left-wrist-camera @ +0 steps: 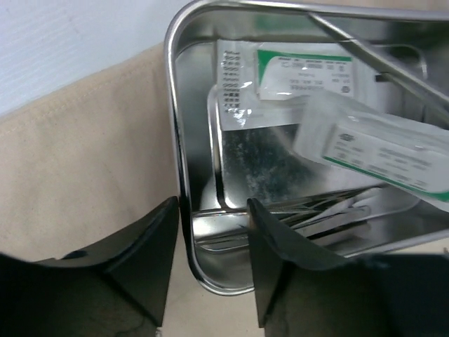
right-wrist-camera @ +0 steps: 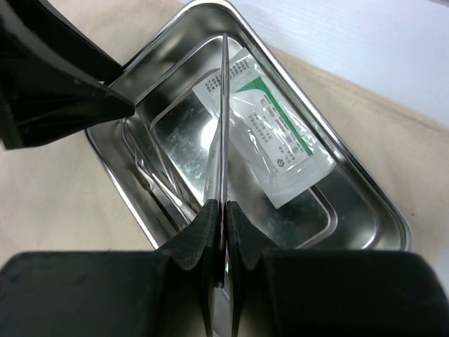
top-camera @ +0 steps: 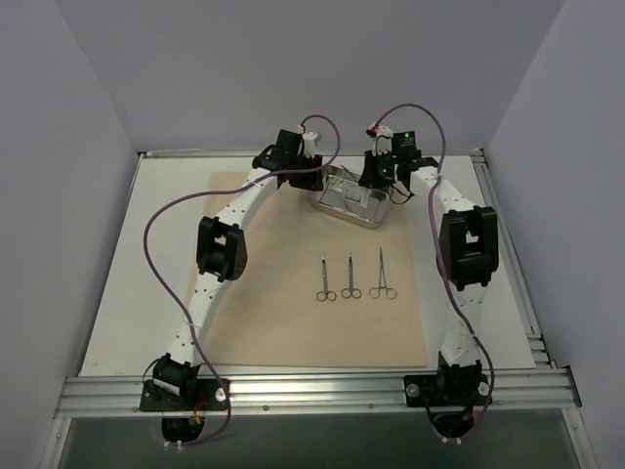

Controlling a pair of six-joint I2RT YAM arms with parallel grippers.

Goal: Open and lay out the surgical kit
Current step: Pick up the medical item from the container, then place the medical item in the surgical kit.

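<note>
Tweezers (right-wrist-camera: 221,126): thin stiff steel, likely slippery; right fingers (right-wrist-camera: 193,239) clenched on their near end. Left fingers (left-wrist-camera: 151,260) apart, straddling tray (left-wrist-camera: 175,126) wall.

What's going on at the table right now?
Layout is partway done. The cloth is spread flat, with three clamps laid in a row on it. The right gripper is shut on a slim steel tool, probably tweezers, over the steel tray. The left gripper is open, its fingers straddling the tray's wall. Two white packets lie in the tray.
</note>
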